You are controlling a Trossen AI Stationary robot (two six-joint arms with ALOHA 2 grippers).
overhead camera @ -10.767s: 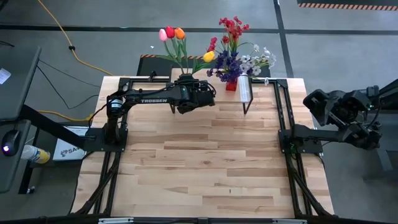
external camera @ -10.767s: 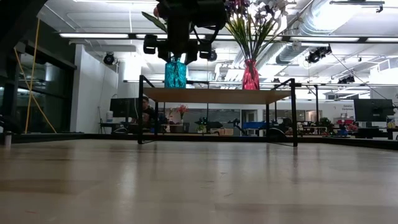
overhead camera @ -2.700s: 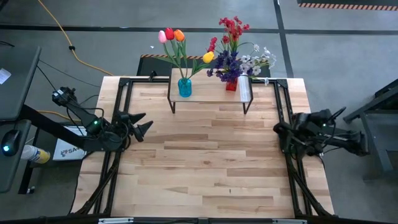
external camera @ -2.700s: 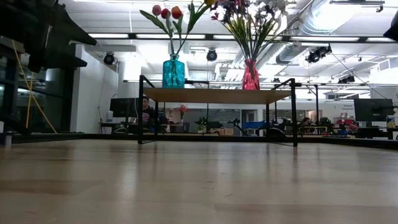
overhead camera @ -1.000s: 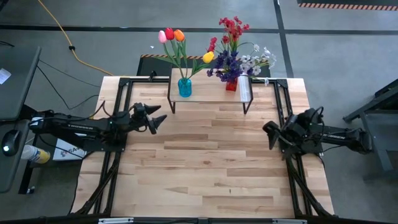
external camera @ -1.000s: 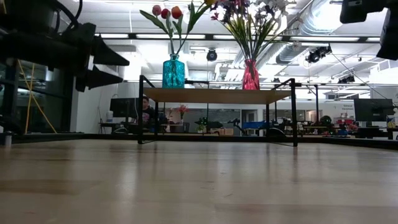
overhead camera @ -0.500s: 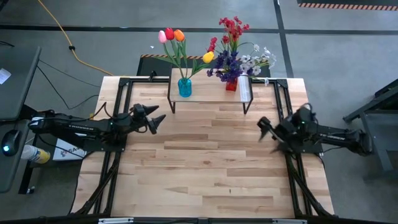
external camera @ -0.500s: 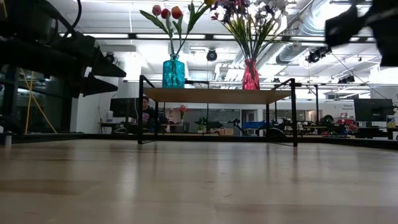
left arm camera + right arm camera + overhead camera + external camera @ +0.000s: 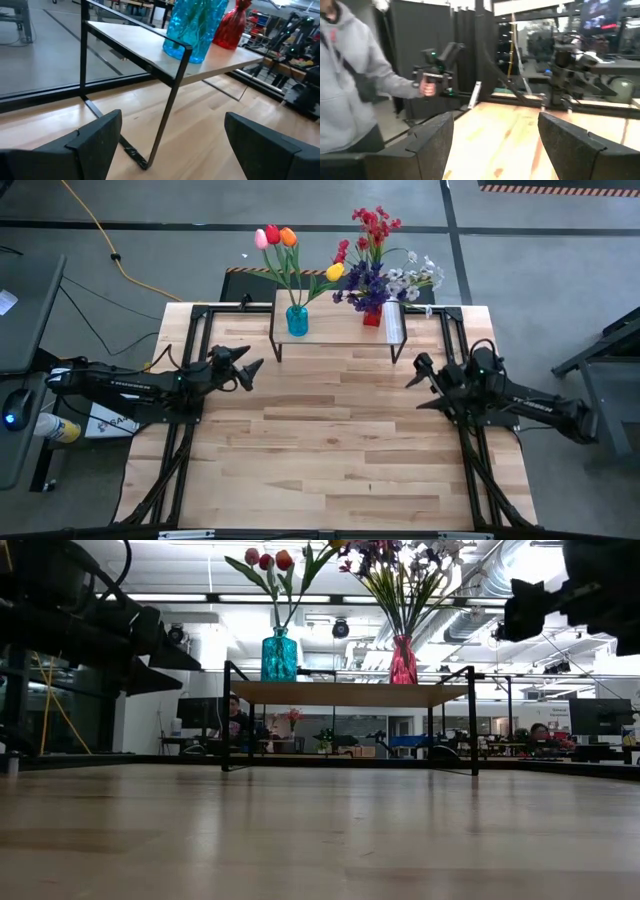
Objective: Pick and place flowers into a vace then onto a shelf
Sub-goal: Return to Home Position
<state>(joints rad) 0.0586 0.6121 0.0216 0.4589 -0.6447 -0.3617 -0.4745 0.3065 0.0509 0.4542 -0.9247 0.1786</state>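
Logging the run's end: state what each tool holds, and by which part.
Nothing is held. The left tool and right tool are both open and empty above the table; the blue vase and red vase stand on the shelf.

Pink, red, orange and yellow tulips point(image 9: 275, 234) are pictured in a blue glass vase point(image 9: 297, 321); red, purple and white sprigs point(image 9: 370, 280) in a red glass vase point(image 9: 372, 317).

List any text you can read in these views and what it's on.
No text reads clearly.
White lettering on the left arm: too small to read.
White lettering on the right arm: too small.
Print on the white box beside the table: partly hidden, unreadable.
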